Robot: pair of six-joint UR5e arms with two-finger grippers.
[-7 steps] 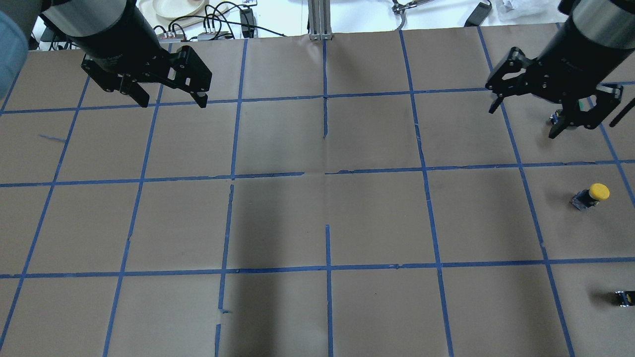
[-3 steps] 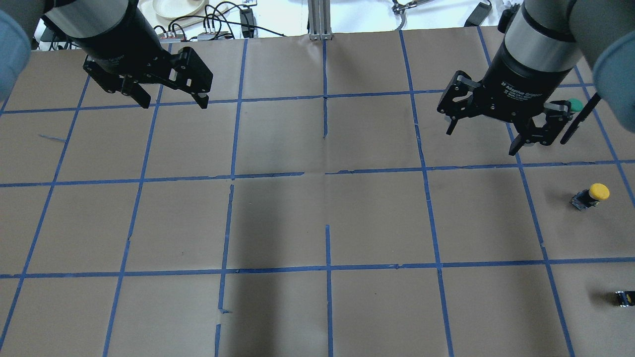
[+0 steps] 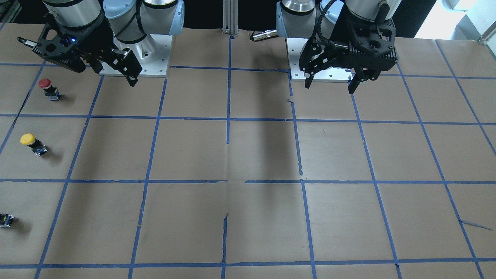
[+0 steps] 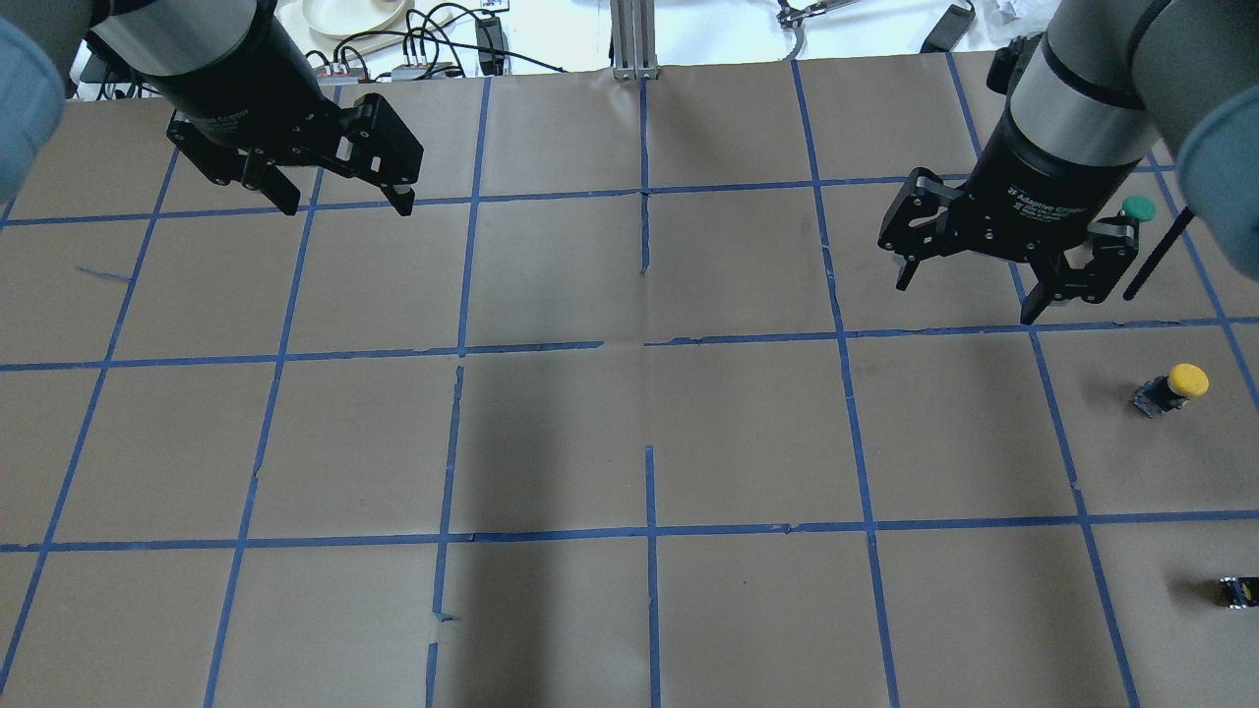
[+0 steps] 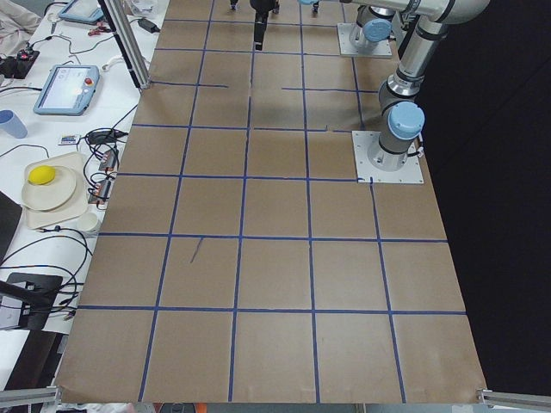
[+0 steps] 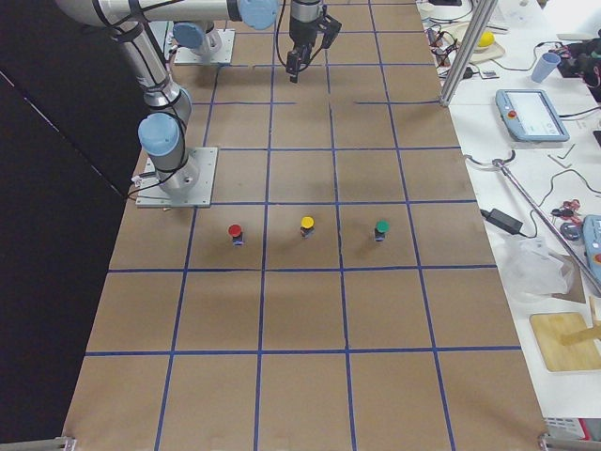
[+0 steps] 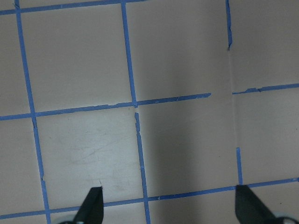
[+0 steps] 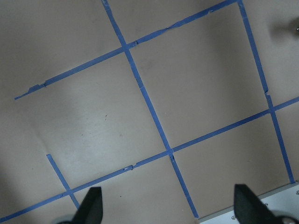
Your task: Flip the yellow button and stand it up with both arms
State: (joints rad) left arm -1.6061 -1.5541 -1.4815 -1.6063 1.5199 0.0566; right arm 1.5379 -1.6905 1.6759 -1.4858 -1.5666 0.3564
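Overhead, the right tool (image 4: 964,303) hides the base of the green button (image 4: 1139,207); the frame edge crops the red button.

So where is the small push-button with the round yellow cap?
The yellow button is near the overhead view's right edge, below-right of the right gripper, between a red button and a green button.

My arms (image 4: 1072,108) are silver-grey tubes with pale blue joint caps. My left gripper (image 4: 346,206) and right gripper (image 4: 964,300) are black and two-fingered, and white lettering marks the right one's collar. In the front-facing view a ribbed black cable (image 3: 320,23) loops at twelve o'clock from my left gripper.
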